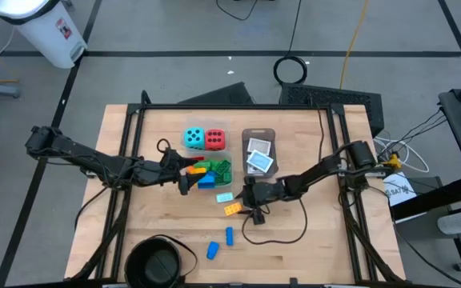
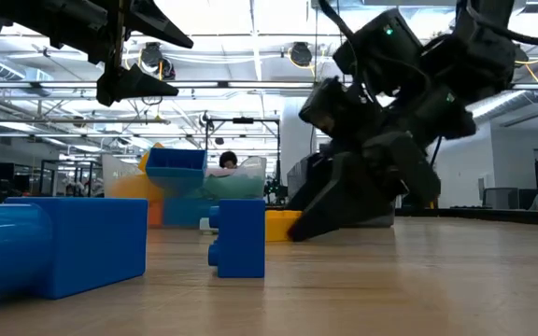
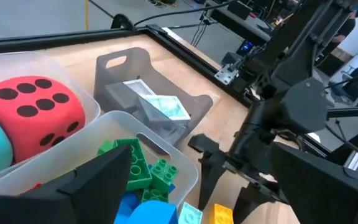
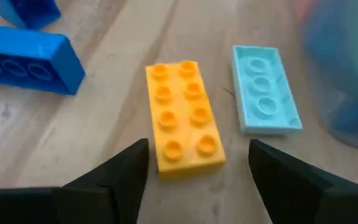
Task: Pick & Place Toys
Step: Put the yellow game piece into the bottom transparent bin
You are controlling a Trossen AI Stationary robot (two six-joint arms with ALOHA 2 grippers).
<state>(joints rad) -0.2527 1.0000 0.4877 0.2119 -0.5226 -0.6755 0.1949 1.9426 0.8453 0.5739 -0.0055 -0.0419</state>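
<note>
Yellow brick (image 4: 184,116) is lying flat on the wooden worktop (image 1: 310,240), just ahead of the right pincer (image 4: 197,163), whose fingers are standing apart and holding nothing. A pale blue brick (image 4: 265,88) is lying just beside it. The left pincer (image 1: 184,170) is gaping wide over a clear tub (image 3: 166,155) of bricks, its fingertips hiding much of the pile. A red die (image 3: 33,115) is partly cut off.

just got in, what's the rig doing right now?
Toy sorting, mid-run. The right gripper hangs low over a yellow brick on the table, jaws open either side of it, not gripping yet; a light-blue brick lies beside it. The left gripper is open and empty at the tub of bricks. The red die and teal die share another tub, cards sit in the grey tray, and two blue bricks remain loose on the table.
</note>
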